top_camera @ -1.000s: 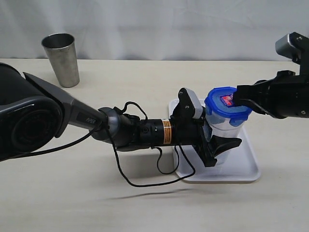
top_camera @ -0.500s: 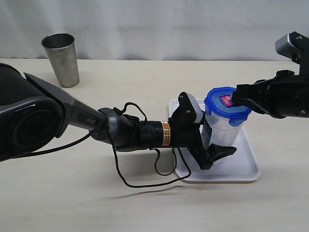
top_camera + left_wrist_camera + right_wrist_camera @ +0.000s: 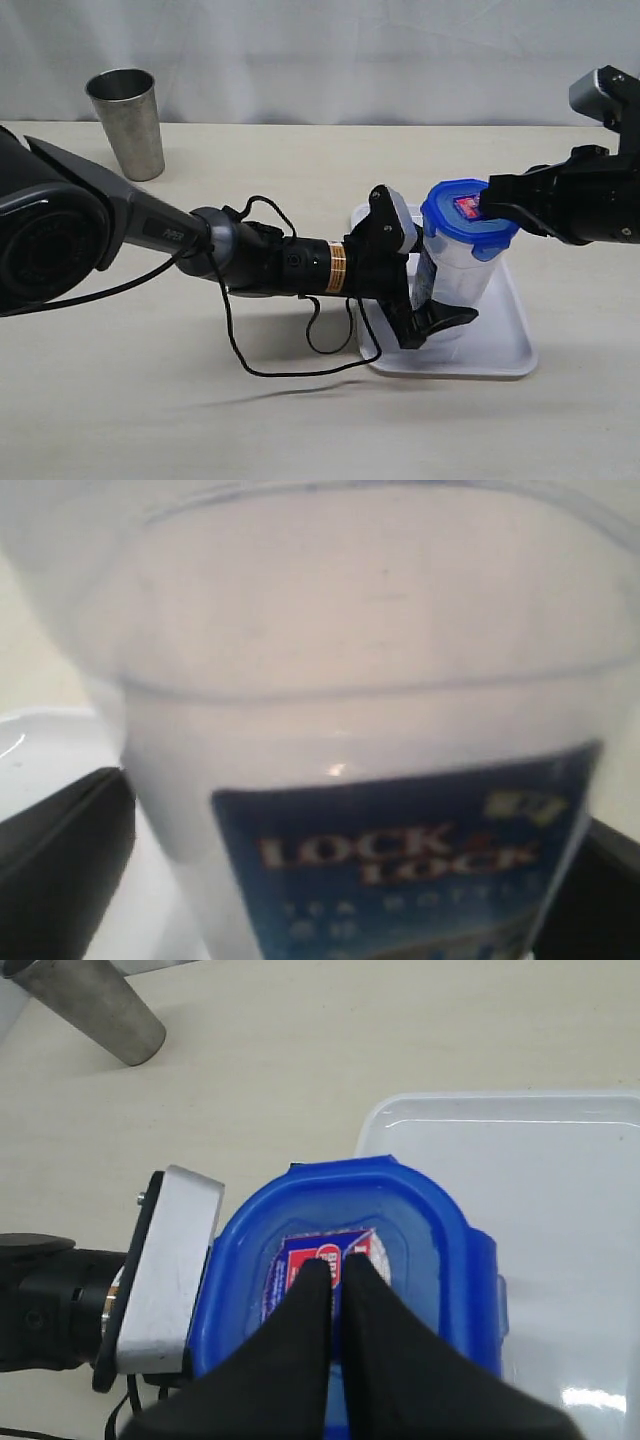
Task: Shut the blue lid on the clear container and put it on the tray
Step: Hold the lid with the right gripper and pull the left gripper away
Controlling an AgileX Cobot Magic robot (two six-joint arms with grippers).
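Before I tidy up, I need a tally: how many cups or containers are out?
2. A steel cup at the table's back left; the clear container on the tray, blue lid on top. More may be hidden.

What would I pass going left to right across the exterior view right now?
The steel cup → left arm's orange-banded wrist → clear container with the blue lid on top → right arm.

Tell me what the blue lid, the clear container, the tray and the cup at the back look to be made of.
Blue lid: glossy, slightly translucent plastic, with moulded tabs.
Clear container: transparent plastic, likely; see-through wall, printed label.
Tray: smooth white plastic, probably; glossy glints on its rim.
Cup: metal, probably steel; grey brushed sheen.
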